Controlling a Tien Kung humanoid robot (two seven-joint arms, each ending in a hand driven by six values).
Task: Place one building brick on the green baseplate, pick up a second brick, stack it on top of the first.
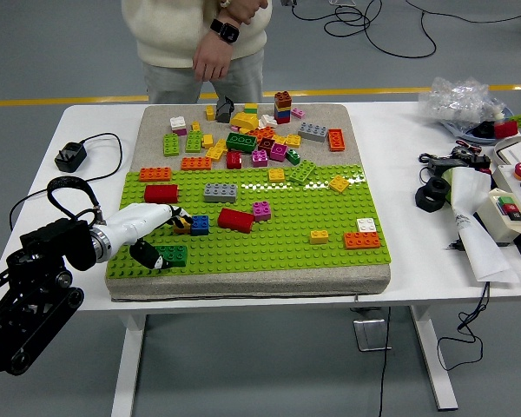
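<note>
We see our left white hand (156, 236) open beside the dark green plastic brick (170, 255) at the near left corner of the bright green studded baseplate (269, 234), and a weak pinch could let it slip.

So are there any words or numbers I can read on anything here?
None can be read.
The control box with the red and green buttons, at the table's right edge: any labels are too small and blurred.
The bricks and the green baseplate: no print visible.
The person's watch: face too small to read.
</note>
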